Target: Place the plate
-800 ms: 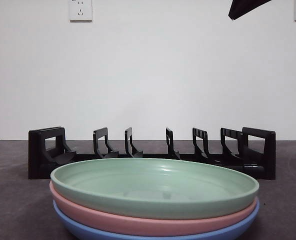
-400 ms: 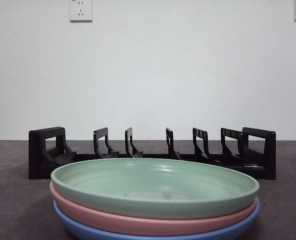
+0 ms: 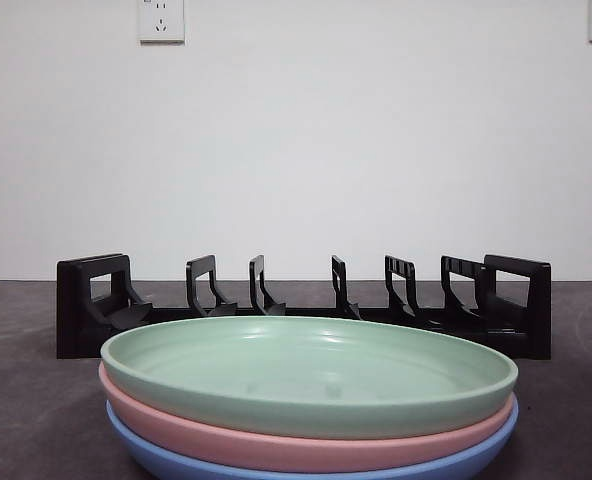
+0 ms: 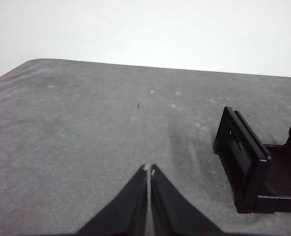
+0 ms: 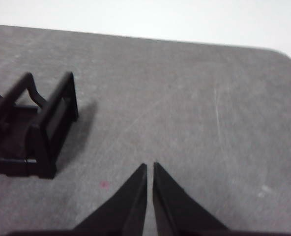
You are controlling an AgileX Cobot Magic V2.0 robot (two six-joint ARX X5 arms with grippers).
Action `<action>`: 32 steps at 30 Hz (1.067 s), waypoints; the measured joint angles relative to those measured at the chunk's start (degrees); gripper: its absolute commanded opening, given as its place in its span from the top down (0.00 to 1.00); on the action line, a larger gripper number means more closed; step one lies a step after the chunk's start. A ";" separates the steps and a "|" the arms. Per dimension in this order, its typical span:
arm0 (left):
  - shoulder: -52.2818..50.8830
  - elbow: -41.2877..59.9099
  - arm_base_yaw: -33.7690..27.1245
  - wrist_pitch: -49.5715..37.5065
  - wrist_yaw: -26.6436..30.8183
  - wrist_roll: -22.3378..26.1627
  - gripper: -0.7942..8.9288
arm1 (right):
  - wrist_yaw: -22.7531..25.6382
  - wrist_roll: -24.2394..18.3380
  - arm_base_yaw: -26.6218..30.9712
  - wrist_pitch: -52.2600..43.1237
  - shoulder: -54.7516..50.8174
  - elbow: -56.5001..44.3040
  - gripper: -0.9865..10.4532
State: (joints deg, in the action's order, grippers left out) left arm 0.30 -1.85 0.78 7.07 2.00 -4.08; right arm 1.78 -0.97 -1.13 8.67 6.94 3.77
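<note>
Three plates lie stacked at the table's front in the front view: a green plate [image 3: 311,372] on top, a pink plate [image 3: 276,445] under it, a blue plate [image 3: 176,462] at the bottom. Behind them stands a black slotted rack [image 3: 306,305] with nothing in its slots. Neither arm shows in the front view. My left gripper [image 4: 148,170] is shut, hovering over bare table beside one end of the rack [image 4: 248,167]. Shut as well, my right gripper [image 5: 149,168] hangs over bare table beside the rack's other end [image 5: 42,132]. Neither holds anything.
The grey table [image 4: 86,123] runs back to a white wall. Two wall sockets [image 3: 161,18] sit high on the wall. The table's rounded corners show in both wrist views.
A black arm tip at the front view's top right corner one second ago has left the picture. The plates and rack have not moved.
</note>
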 measured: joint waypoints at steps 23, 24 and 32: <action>0.00 0.00 0.00 -0.02 0.00 0.00 0.91 | -0.26 1.88 0.00 0.46 -6.80 -2.84 0.90; 0.02 0.00 0.00 -0.02 -0.02 0.00 0.91 | -0.26 1.88 0.00 0.48 -6.80 -2.84 0.90; 0.00 0.00 0.00 -0.02 0.00 0.00 0.91 | -0.26 1.88 0.00 0.48 -6.80 -2.84 0.90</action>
State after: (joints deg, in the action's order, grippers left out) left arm 0.30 -1.85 0.78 7.05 2.00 -4.08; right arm 1.52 0.91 -1.13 9.15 0.14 0.93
